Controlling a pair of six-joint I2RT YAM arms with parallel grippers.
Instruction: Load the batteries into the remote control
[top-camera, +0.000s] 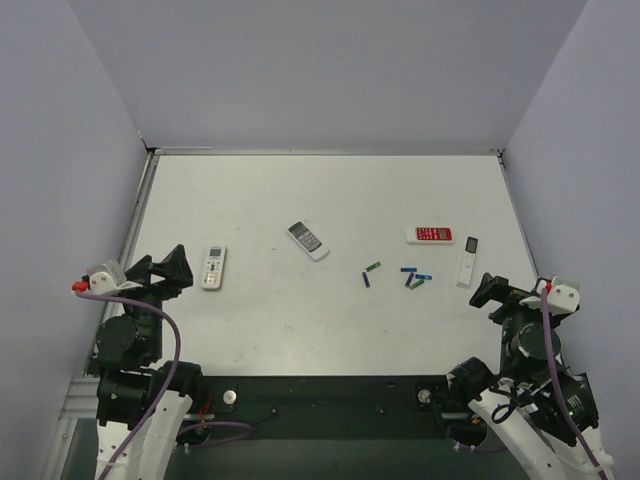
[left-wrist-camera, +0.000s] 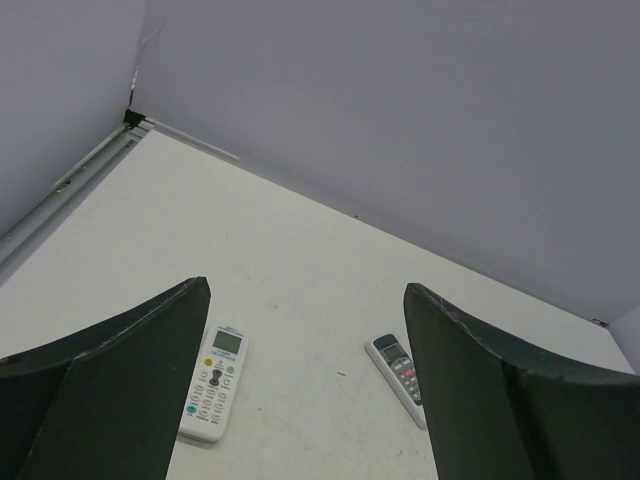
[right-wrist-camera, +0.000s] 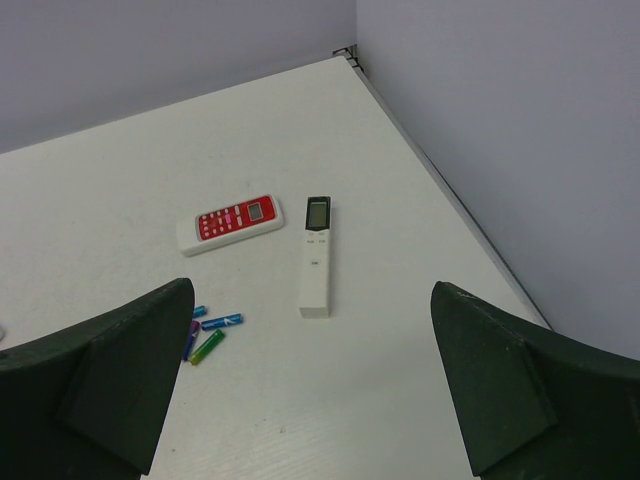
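Observation:
The remote control (top-camera: 213, 267), white with a pale grey display and small coloured buttons, lies face up at the left of the table. It also shows in the left wrist view (left-wrist-camera: 214, 383), by the left finger. Several batteries (top-camera: 409, 277), blue and green, lie scattered right of centre, and some show in the right wrist view (right-wrist-camera: 221, 322). My left gripper (top-camera: 183, 270) (left-wrist-camera: 306, 290) is open and empty, just left of the remote. My right gripper (top-camera: 482, 290) (right-wrist-camera: 311, 285) is open and empty, to the right of the batteries.
A white remote with a dark display (top-camera: 308, 240) (left-wrist-camera: 400, 375) lies near the centre. A red flat remote (top-camera: 430, 234) (right-wrist-camera: 230, 223) and a slim white remote (top-camera: 467, 261) (right-wrist-camera: 316, 255) lie at the right. Walls enclose the table on three sides.

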